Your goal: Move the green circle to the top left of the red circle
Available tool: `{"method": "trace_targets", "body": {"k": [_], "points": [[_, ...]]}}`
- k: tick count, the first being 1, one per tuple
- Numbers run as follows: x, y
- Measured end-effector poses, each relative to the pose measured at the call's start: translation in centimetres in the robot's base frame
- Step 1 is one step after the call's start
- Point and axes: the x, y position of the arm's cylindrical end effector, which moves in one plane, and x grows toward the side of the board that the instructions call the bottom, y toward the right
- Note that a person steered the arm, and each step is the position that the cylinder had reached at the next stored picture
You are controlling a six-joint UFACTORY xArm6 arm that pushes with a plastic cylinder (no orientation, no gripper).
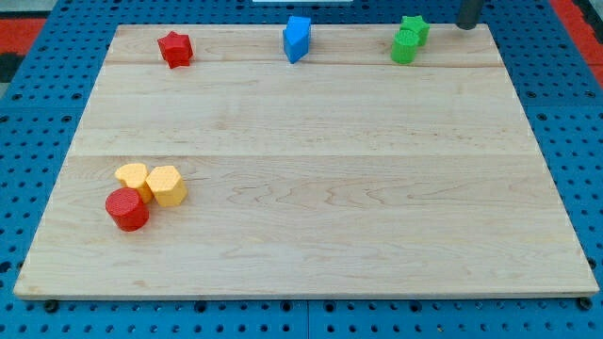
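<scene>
The green circle sits near the board's top edge, right of centre, touching a green star just above it. The red circle lies at the board's lower left. My tip is at the view's top right, at the board's top edge. It is to the right of the green blocks and apart from them. Only the rod's lowest part shows.
Two yellow blocks touch the red circle's upper right side. A red star is at the top left and a blue block at the top middle. The wooden board lies on a blue pegboard.
</scene>
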Motion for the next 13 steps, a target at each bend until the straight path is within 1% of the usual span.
{"method": "trace_targets", "body": {"k": [1, 2, 3, 8, 9, 10, 11, 12, 13], "points": [[0.9, -5.6], [4.3, -7.6], [4.5, -8.5], [4.4, -8.4], [7.5, -8.7], [9.5, -11.3], [8.7, -18.1], [9.3, -19.9], [15.2, -21.2]]}}
